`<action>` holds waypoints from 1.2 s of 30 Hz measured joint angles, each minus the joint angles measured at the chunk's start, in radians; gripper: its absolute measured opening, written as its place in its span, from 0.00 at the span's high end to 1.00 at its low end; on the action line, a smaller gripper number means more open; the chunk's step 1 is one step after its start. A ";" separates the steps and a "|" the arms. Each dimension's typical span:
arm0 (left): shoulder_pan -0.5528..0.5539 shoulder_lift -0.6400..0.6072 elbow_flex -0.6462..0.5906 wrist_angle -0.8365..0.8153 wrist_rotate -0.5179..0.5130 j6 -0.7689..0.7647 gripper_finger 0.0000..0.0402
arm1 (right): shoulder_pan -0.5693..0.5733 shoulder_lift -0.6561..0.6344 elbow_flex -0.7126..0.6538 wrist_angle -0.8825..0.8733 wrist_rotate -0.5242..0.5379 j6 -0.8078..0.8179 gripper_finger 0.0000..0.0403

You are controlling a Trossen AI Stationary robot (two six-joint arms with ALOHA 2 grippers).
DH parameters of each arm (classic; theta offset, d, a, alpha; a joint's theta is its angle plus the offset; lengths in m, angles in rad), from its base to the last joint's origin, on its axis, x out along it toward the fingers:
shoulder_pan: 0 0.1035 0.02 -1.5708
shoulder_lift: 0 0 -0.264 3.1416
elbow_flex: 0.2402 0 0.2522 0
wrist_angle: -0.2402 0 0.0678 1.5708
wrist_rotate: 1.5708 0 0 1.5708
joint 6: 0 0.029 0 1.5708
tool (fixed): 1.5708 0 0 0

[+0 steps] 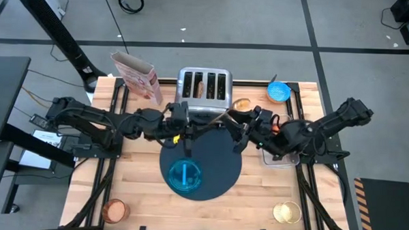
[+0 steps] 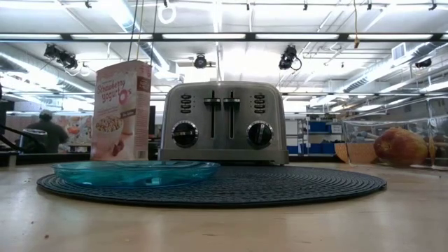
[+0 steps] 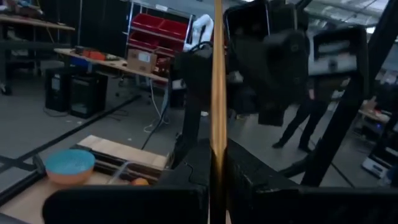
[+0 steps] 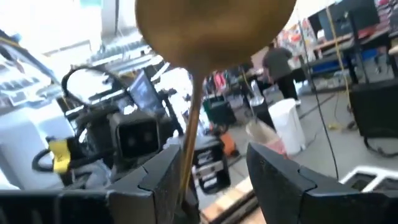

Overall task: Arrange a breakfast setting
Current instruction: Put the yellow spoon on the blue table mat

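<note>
Both grippers meet above the far part of the dark navy mat [image 1: 219,171], in front of the toaster. My left gripper [image 1: 187,131] is shut on the gold spoon [image 1: 214,120]. The spoon's handle [image 3: 217,93] runs toward my right gripper [image 1: 236,133], whose open fingers stand on either side of the handle [image 4: 188,149], under the spoon's bowl [image 4: 211,28]. The teal plate [image 1: 184,176] lies on the mat. The blue bowl [image 1: 279,92] stands at the far right. The red-orange fruit [image 2: 400,145] lies in a clear tray. The copper cup [image 1: 114,210] stands near left. Toast [image 1: 201,87] sticks in a toaster slot. My left gripper pinches the spoon's handle [image 3: 217,186] between its two fingers. The fingers come level from the table's left and the handle runs on past them. The spoon is lifted clear of the mat, its bowl end toward the right arm.
The chrome toaster [image 1: 204,89] stands just behind the grippers, the pink cereal box [image 1: 138,75] to its left. A clear tray [image 1: 279,157] lies under the right arm, a round orange thing [image 1: 242,104] is in it, and a yellowish cup [image 1: 286,212] stands near right.
</note>
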 joint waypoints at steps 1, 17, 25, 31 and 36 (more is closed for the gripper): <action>0.000 0.000 0.000 0.000 0.001 0.009 0.93 | -0.006 0.001 0.001 0.019 0.000 -0.009 0.54; 0.015 0.001 0.000 0.015 -0.007 0.029 0.93 | -0.071 0.004 0.001 0.111 -0.107 -0.047 0.86; 0.015 0.002 0.000 -0.006 -0.007 0.039 0.82 | -0.079 0.004 0.001 0.103 -0.110 -0.002 0.96; 0.009 -0.015 0.000 -0.131 -0.004 0.026 0.64 | -0.066 -0.001 0.001 0.081 -0.053 0.009 0.96; -0.010 -0.117 0.000 -0.356 0.000 0.026 0.48 | -0.027 -0.038 0.020 -0.100 -0.004 0.120 0.96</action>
